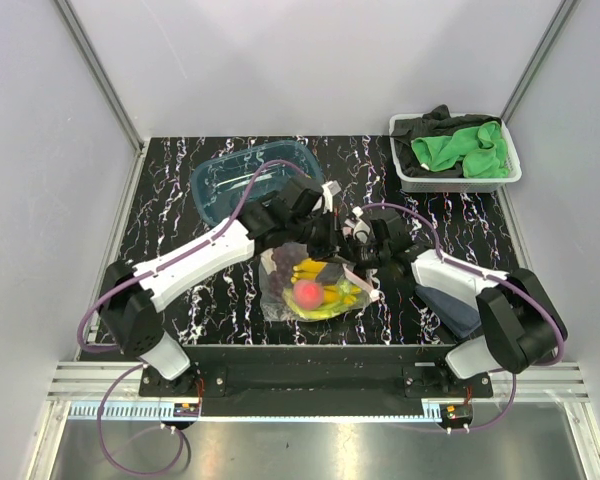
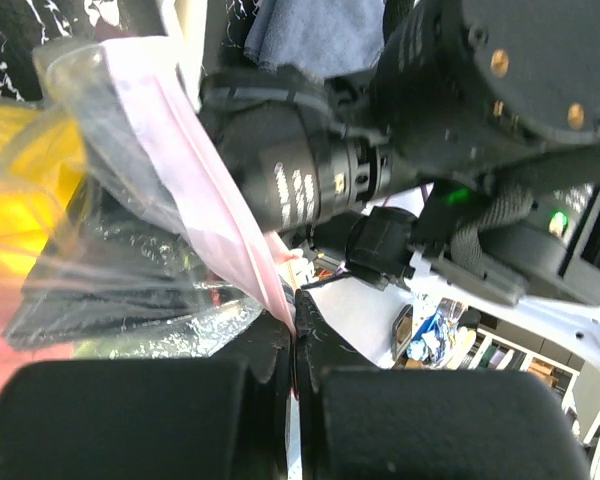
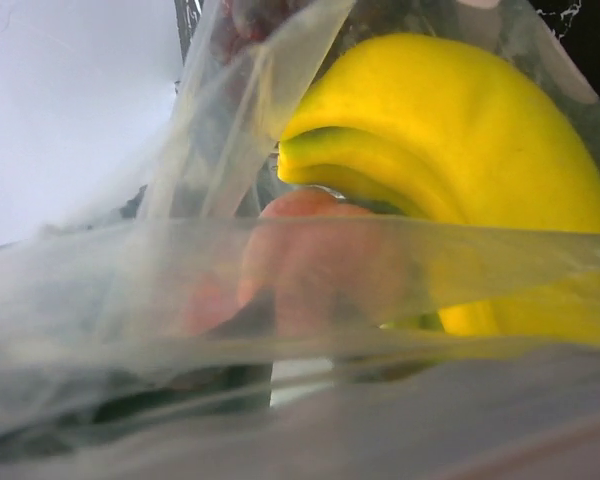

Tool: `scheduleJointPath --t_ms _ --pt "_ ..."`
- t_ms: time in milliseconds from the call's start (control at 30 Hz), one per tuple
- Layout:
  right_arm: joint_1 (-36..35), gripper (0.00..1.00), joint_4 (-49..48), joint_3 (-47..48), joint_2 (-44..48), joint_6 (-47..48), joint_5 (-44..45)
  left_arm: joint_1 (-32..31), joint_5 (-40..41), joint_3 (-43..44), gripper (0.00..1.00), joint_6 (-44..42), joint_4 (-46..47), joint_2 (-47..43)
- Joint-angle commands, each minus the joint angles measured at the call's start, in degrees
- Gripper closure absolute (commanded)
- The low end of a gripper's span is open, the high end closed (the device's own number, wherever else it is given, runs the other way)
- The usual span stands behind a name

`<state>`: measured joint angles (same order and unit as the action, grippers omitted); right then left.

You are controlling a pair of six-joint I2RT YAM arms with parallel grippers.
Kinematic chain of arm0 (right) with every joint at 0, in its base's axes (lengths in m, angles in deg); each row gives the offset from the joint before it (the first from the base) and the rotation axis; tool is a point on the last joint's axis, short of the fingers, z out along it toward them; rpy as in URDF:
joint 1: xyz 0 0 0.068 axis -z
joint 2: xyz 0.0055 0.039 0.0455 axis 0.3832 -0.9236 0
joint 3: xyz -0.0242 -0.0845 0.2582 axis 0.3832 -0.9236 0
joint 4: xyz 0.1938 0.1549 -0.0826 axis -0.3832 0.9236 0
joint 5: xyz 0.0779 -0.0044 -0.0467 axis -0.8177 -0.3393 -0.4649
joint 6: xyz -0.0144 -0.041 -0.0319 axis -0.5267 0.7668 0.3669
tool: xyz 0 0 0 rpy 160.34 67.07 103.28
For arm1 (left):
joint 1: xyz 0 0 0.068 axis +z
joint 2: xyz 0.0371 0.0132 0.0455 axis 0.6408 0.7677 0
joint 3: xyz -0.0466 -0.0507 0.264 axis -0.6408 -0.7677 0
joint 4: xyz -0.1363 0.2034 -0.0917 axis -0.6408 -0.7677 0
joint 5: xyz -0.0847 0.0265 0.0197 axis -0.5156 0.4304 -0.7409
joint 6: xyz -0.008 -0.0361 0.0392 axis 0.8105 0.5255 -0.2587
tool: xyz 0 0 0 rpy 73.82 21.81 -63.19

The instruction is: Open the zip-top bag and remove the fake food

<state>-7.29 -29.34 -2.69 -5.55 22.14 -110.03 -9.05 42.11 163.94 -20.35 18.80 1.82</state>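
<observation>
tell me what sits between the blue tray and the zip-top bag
The left arm's black wrist crosses between the blue tray and the zip-top bag, seen in the top view.

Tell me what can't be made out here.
Right gripper jaws: top view, black on black, too small; right wrist view, zip-top bag film covers the fingers.
Bag mouth, open or shut: top view, left gripper and right cover it.
Peach: right wrist view, blurred behind film.
</observation>
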Motion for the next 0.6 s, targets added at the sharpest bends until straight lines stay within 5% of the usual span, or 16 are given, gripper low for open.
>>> scheduleJointPath --t_ms 0,233,567 --pt "0.73 0.62 -0.34 -0.18 2.53 2.02 -1.36 -0.31 0.36 -0.46 1.00 -1.11 3.45 -3.84" --pt "0.73 0.13 -1.92 -1.58 1.83 5.54 -9.27 -0.31 -2.10 7.79 1.00 -2.34 3.10 0.02" --pt "-1.29 0.00 -3.94 -3.78 -1.94 6.51 -7.96 -0.40 -2.54 14.74 1.00 -2.61 0.99 7.59"
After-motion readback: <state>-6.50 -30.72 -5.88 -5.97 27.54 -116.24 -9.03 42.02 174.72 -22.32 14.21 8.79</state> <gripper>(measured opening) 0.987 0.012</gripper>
